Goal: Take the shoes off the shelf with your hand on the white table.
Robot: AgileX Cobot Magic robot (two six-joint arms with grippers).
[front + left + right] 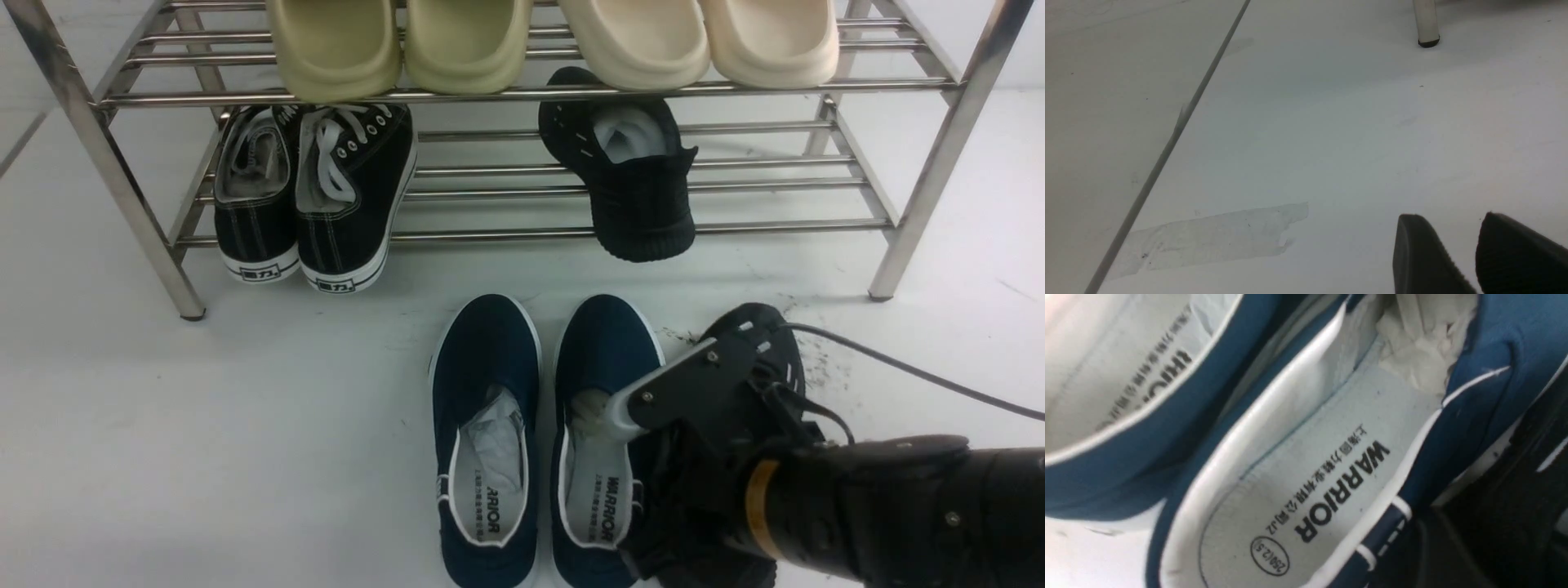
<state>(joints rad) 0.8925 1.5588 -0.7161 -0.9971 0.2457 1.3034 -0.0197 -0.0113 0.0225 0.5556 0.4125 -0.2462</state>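
The white table [163, 425] carries the shelf [931, 163], two navy slip-ons [486, 384] and one black sneaker [759, 327] (partly hidden).

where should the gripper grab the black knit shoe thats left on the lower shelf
Grip the black knit shoe at its collar, by the white stuffing. The open mouth faces up and gives an edge to pinch. Come from the front, beneath the upper shelf bars; its heel already hangs over the front rail, towards the robot.

One shoe [633, 184] on shelf [931, 155]; other [763, 343] on table [204, 449].
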